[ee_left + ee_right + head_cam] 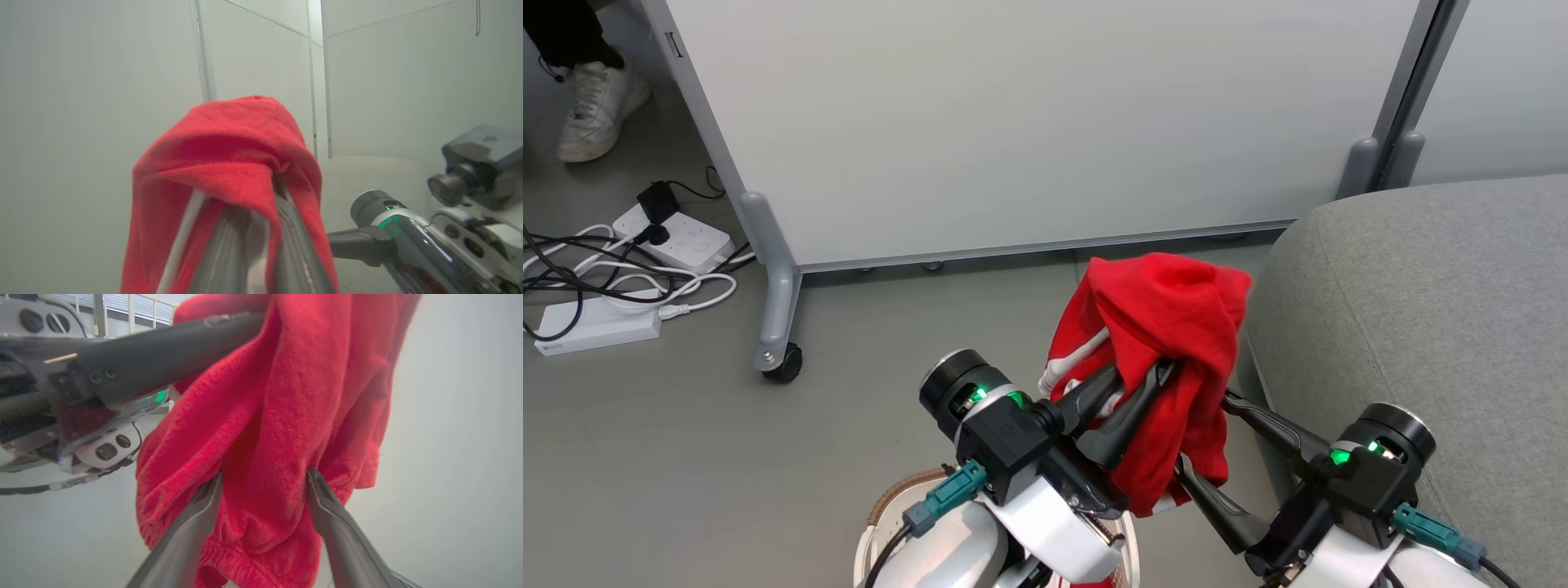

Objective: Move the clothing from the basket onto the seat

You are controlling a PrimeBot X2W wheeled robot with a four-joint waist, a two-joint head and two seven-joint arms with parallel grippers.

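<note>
Your left pincer (1153, 377) pinching the clothing (1168, 318), red bundle in the air beyond the basket (892, 495), hanging over the floor just beside the seat's (1421, 327) left edge, your right pincer (1205, 431) spread wide, fingers (192, 522) flanking the drooping hem.

Head camera looks down from above; both wrist cameras sit close up on the same soft red fabric garment (1168, 327).
</note>
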